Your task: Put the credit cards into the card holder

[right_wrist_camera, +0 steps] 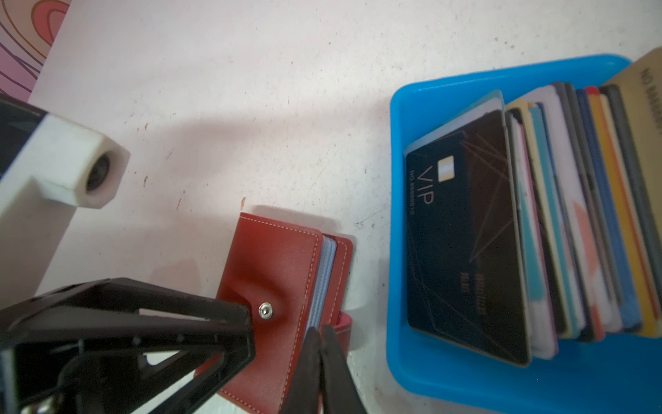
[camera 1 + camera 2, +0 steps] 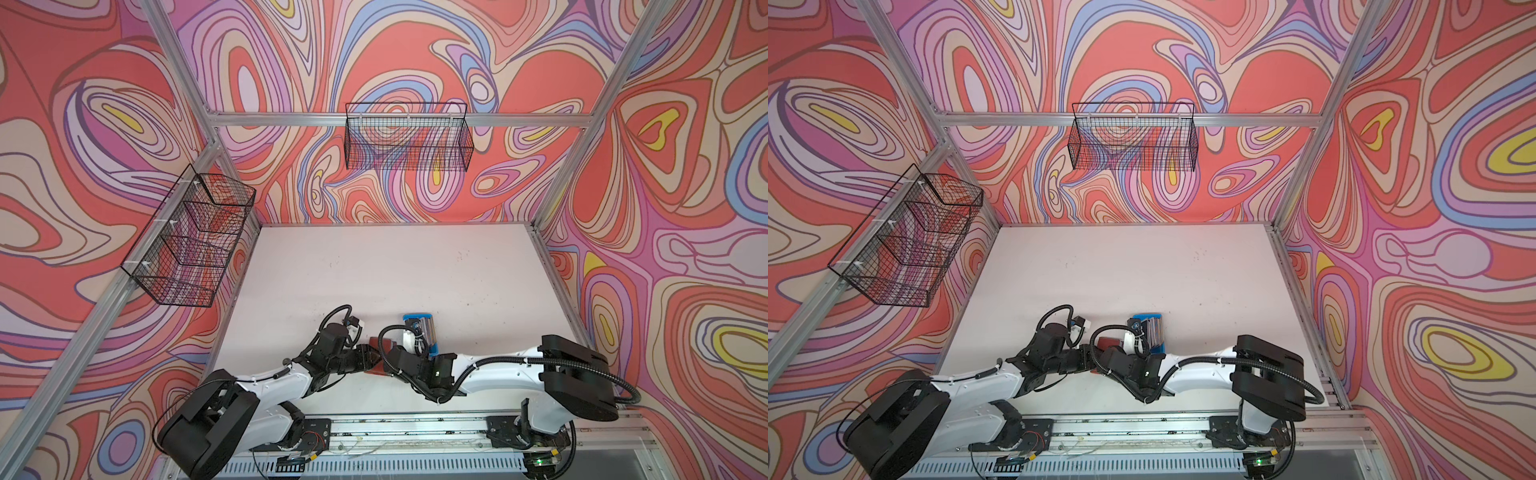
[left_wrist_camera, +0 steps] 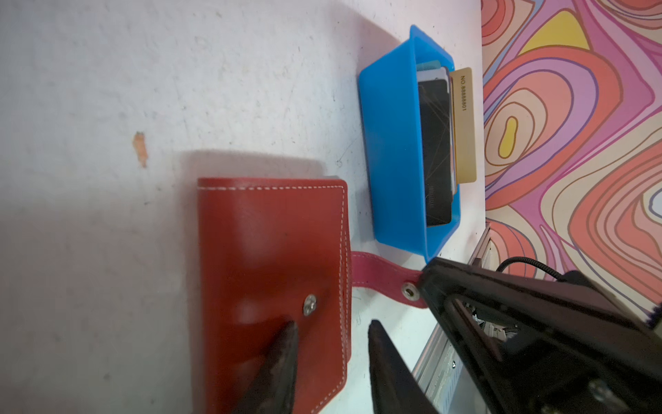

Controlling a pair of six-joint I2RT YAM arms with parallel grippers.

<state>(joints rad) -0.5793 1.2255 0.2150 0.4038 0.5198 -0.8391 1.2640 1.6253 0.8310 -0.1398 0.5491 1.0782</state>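
Note:
The red-brown card holder (image 3: 268,251) (image 1: 279,265) lies closed on the table, partly hidden under both wrists in both top views (image 2: 380,345) (image 2: 1108,343). Its snap tab (image 3: 379,272) stretches sideways to my right gripper (image 1: 320,331) (image 3: 424,283), which is shut on the tab's end. My left gripper (image 3: 329,331) is open: one fingertip (image 3: 286,335) presses the cover by the snap stud, the other hangs past the cover's edge. The credit cards (image 1: 559,215) (image 3: 435,150) (image 2: 428,328) stand on edge in a blue tray (image 1: 447,387) (image 3: 390,150) beside the holder, a black VIP card (image 1: 462,233) in front.
A gold card (image 3: 464,125) leans at the far end of the stack. Wire baskets hang on the back wall (image 2: 407,137) and left wall (image 2: 191,241). An aluminium rail (image 2: 395,424) runs along the table's front edge. The white table (image 2: 374,270) stretches behind the tray.

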